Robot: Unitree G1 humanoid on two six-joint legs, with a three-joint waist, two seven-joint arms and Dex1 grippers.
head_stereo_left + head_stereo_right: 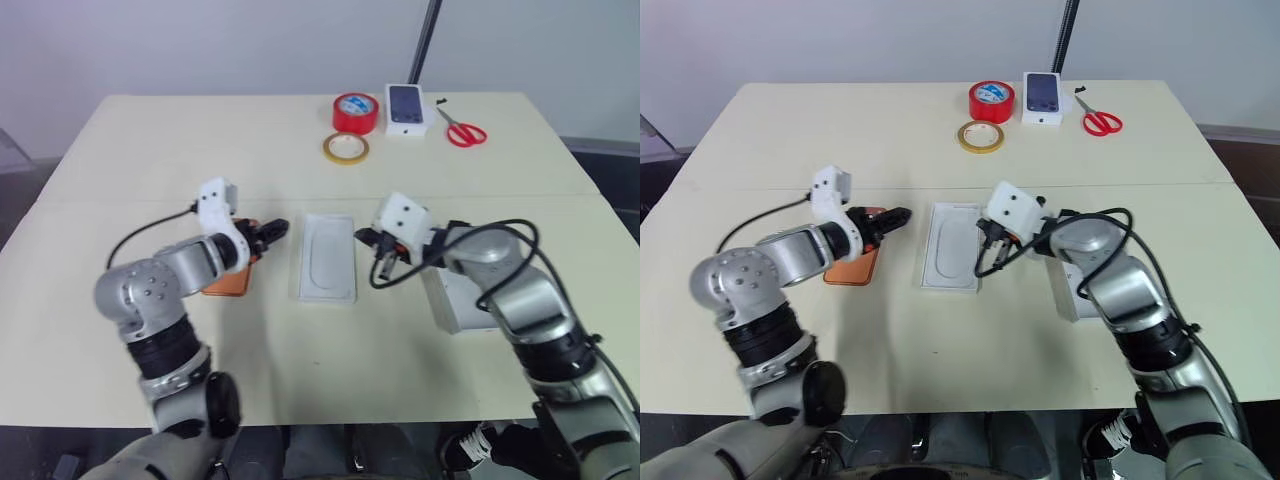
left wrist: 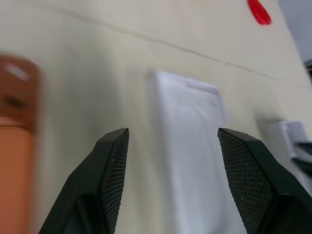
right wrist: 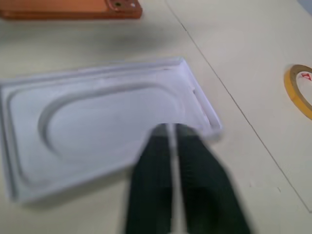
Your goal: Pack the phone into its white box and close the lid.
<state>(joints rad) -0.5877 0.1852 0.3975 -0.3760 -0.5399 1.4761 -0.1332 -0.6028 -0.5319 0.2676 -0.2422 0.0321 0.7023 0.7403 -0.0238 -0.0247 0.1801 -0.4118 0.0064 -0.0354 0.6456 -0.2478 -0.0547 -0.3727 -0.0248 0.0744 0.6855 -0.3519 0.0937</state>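
Observation:
The orange-copper phone [image 1: 226,281] lies flat on the table, partly under my left arm. My left gripper [image 1: 272,233] hovers just past it, open and empty, pointing toward a white insert [image 1: 327,257] with a rounded recess. My right gripper [image 3: 169,128] is shut, its tips over that insert's near edge; I cannot tell whether they pinch it. A white rectangular box part [image 1: 455,302] lies under my right forearm, mostly hidden, and I cannot tell whether it is the white box or the lid.
At the table's far side sit a red tape roll [image 1: 355,112], a yellow tape ring [image 1: 346,148], a white carton [image 1: 405,108] printed with a dark phone, and red scissors [image 1: 464,131]. A black cable loops beside each wrist.

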